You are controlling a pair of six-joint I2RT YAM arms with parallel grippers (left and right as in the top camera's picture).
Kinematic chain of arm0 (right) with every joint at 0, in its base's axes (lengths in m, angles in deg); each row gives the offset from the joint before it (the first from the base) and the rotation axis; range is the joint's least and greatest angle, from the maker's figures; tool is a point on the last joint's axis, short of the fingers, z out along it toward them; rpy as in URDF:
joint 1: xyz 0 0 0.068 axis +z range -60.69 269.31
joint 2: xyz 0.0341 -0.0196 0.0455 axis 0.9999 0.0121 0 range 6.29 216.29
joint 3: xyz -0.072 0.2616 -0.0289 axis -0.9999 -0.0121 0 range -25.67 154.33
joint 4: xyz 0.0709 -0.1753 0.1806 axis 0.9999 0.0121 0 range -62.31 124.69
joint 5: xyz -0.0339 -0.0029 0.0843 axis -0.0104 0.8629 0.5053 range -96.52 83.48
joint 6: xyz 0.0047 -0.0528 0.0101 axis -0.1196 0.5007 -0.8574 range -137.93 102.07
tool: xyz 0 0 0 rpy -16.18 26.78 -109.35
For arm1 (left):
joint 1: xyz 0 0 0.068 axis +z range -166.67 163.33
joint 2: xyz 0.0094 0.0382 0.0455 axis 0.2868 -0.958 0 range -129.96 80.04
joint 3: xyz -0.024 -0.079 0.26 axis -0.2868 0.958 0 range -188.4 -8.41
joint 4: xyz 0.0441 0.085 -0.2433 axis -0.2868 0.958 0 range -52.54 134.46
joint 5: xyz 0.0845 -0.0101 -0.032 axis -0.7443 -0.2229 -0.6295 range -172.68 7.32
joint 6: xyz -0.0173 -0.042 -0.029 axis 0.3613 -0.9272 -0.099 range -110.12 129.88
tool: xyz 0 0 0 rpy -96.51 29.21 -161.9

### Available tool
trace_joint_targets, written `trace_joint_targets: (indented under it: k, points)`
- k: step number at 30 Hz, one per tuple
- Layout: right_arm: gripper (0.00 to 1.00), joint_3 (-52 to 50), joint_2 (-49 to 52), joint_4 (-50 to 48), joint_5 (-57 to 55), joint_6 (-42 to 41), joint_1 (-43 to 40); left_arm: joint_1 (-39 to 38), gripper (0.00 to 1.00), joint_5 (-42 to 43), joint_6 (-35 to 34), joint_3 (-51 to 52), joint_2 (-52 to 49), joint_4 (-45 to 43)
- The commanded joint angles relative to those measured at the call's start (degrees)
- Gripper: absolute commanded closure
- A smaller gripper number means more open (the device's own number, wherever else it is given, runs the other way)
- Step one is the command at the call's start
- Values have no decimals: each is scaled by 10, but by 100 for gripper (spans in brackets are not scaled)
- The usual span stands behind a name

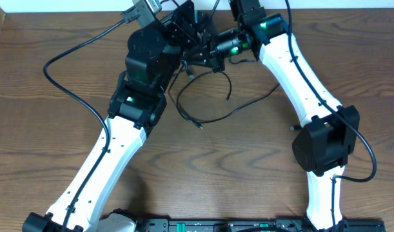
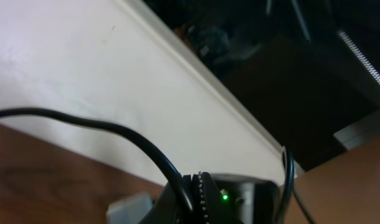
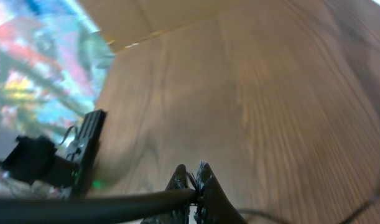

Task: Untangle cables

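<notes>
Thin black cables (image 1: 206, 96) lie in loops on the wooden table (image 1: 235, 167), trailing down from where both grippers meet at the back centre. My left gripper (image 1: 187, 32) is shut on a thick black cable (image 2: 124, 140) that curves off to the left in the left wrist view, where the jaw tips (image 2: 199, 186) pinch it. My right gripper (image 1: 206, 51) faces the left one and is shut on a cable; in the right wrist view its tips (image 3: 193, 180) clamp a dark cable (image 3: 84, 202) running left. The two grippers are almost touching.
A thick black arm cable (image 1: 74, 84) sweeps across the table's left side. A thin cable (image 1: 255, 100) runs right toward the right arm's forearm. The table's back edge and a white wall (image 2: 84, 81) are right behind the grippers.
</notes>
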Motion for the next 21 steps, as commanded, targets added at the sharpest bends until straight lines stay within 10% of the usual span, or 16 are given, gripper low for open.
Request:
trace_joint_targets:
  k: [1, 21]
  points:
    - [99, 4, -11, -10, -71, -101, -24, -2, 92, 3, 0, -6, 13, 23]
    - [99, 4, -11, -30, -89, -176, -93, -2, 92, 591, 190, -6, -17, 155]
